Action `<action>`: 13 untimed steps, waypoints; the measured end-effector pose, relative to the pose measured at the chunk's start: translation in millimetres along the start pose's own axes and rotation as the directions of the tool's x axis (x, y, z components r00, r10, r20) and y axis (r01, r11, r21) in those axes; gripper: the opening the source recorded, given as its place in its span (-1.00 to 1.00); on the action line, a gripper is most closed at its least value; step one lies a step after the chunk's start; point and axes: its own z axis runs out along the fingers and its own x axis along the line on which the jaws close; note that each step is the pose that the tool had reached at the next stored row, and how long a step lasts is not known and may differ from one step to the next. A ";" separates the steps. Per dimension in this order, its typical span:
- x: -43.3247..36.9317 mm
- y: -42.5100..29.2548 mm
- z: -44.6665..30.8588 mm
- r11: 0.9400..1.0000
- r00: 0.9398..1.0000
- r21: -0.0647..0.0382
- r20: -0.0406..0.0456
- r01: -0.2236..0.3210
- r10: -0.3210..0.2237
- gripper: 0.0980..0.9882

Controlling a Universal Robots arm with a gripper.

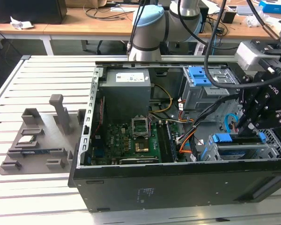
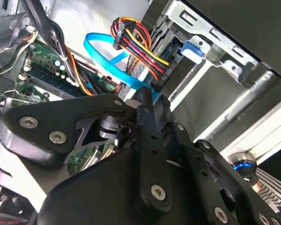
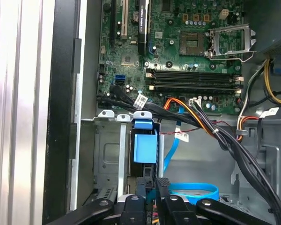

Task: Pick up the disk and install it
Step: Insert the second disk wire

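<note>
End effector (image 1: 247, 127) above disk (image 1: 239, 151), seated in drive bay (image 1: 276, 140)

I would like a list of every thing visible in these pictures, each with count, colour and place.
Open computer case: one, black, on the white slatted table.
Green motherboard: one, inside the case.
Grey power-supply box: one, at the case's far side in the exterior view.
Blue-framed disk: one, silver with blue carrier, in the bay at the exterior view's right.
Blue flat cable: one, looping near the bay.
Grey plastic fixture: one, on the table at the exterior view's left.
Black gripper: one, just above the disk.
</note>
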 end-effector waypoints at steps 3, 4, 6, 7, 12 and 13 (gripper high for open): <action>-1.4 1.2 -20.3 1.000 1.000 0.000 0.000 0.000 0.000 -0.98; -1.4 1.4 -22.9 1.000 1.000 0.000 0.000 0.000 0.000 -0.98; -1.3 1.7 -28.9 1.000 1.000 0.000 0.000 0.000 0.000 -0.98; -1.2 1.8 -30.6 1.000 1.000 0.000 0.000 0.000 0.000 -0.98; -1.2 2.0 -33.3 1.000 1.000 0.000 0.000 0.000 0.000 -0.98; -1.2 2.0 -33.4 1.000 1.000 0.000 0.000 0.000 0.000 -0.98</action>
